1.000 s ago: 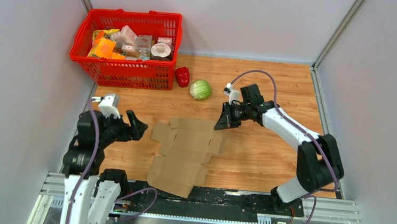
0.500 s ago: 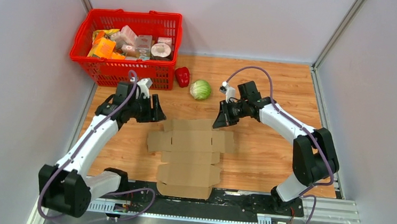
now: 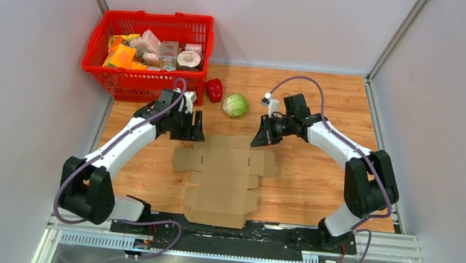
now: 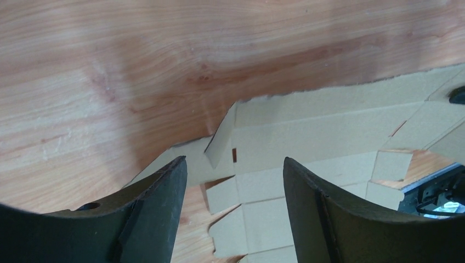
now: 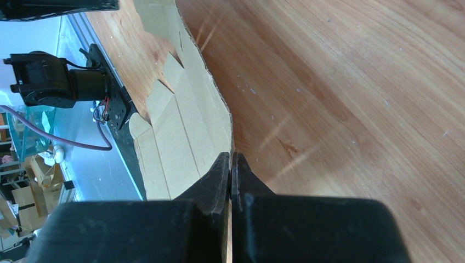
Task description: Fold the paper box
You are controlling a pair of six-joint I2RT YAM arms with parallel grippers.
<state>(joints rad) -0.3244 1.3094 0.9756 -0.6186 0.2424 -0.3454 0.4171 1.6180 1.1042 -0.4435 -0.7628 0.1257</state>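
Presently the right gripper (image 3: 260, 140) is pressed together on the far right edge of the flat brown corrugated cardboard paper box (image 3: 224, 168), with the thin sheet nipped between its fingertips. The left gripper (image 3: 196, 130) hangs spread and empty just above the sheet's far left corner, where a small flap stands slightly lifted. The box lies unfolded near the middle of the table, running toward 6 o'clock.

Folding looks barely begun. The next move probably calls for the left jaws to close on that corner, so both arms can raise the far panel along its crease.

Outward, the wood-grain tabletop (image 3: 315, 175) carries a round green cabbage (image 3: 236, 105) and a glossy red pepper (image 3: 213, 90) toward 12 o'clock. A red plastic mesh basket (image 3: 97, 64) of printed packages (image 3: 155, 50) sits at 11 o'clock. Pale grey walls (image 3: 35, 59) enclose it.
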